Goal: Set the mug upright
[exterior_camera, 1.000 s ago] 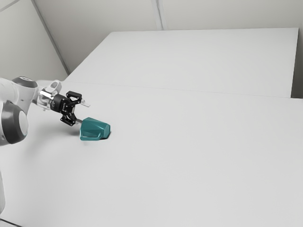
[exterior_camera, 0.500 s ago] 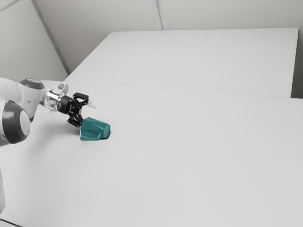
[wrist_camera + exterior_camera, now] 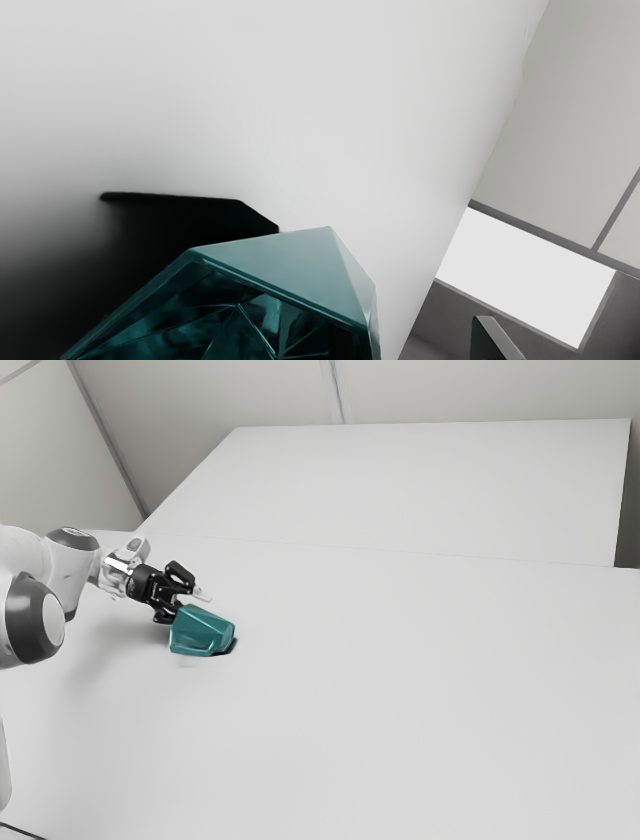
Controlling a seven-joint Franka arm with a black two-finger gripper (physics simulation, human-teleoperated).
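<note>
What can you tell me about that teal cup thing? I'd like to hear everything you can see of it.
The mug is teal and glossy, like glass or glazed ceramic, with flat, angular facets outside and in. It is tipped over, not upright: its open mouth faces the tool, and its narrower base points toward the exterior view's right. I can't make out a handle. The tool is right at the mouth, but whether it touches the mug I can't tell.

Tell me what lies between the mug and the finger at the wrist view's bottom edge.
No object: in the wrist view a gap parts the mug from the finger, with pale tabletop and a dark grey surface visible through it.
</note>
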